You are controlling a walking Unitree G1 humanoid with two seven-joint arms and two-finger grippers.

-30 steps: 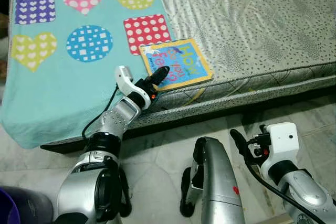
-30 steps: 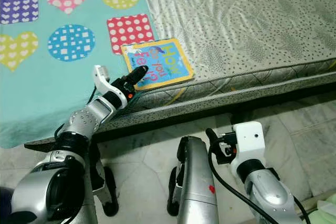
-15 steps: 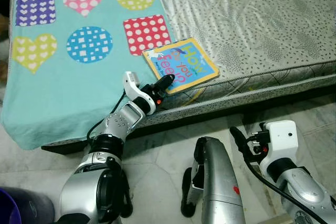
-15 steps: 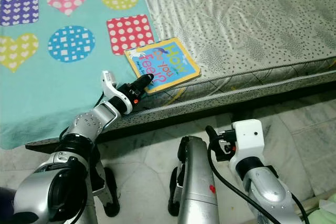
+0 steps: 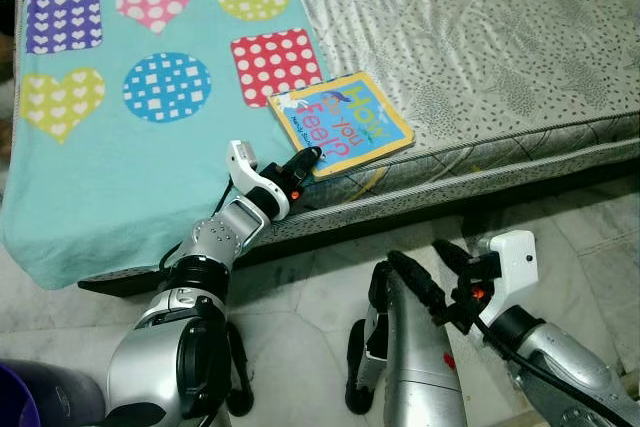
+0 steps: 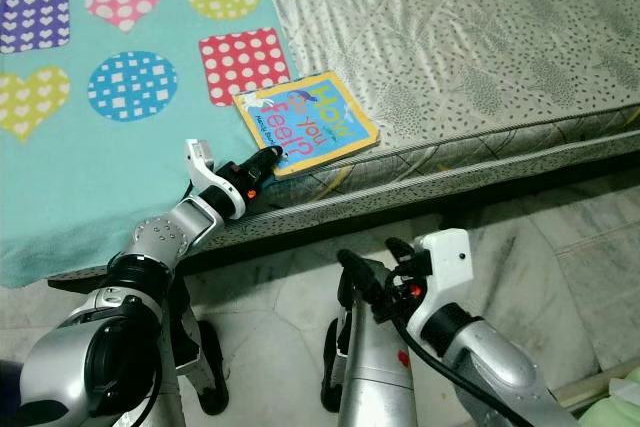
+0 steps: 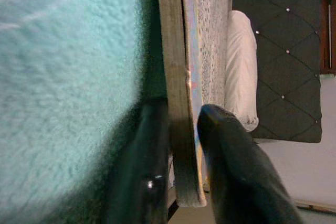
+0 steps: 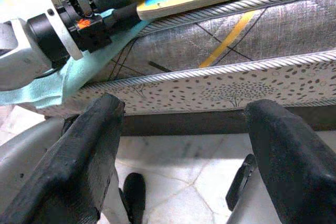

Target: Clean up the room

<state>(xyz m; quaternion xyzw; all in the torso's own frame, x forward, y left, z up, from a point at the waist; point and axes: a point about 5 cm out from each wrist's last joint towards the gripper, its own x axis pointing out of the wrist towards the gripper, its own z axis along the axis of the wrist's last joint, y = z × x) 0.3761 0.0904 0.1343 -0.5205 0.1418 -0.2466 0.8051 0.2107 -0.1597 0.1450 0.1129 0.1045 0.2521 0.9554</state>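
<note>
A blue and yellow children's board book (image 5: 343, 124) lies at the front edge of the mattress (image 5: 480, 37), one corner over the teal blanket (image 5: 120, 167). My left gripper (image 5: 303, 160) is shut on the book's near corner. In the left wrist view one black finger (image 7: 147, 166) sits on each side of the book's edge (image 7: 178, 103). My right gripper (image 5: 432, 269) hangs open low over the floor, in front of the bed and beside my leg (image 5: 415, 367). Its fingers (image 8: 89, 161) point at the mattress side.
The teal blanket with dotted hearts and circles covers the left part of the bed and hangs over its front edge. Marble floor tiles (image 5: 300, 307) run below the bed. A purple object (image 5: 15, 402) sits at the bottom left, and something green (image 6: 625, 392) at the bottom right.
My left gripper barely moved at the book's near corner and shut on it; the book turned slightly. The right gripper swung left toward my leg.
</note>
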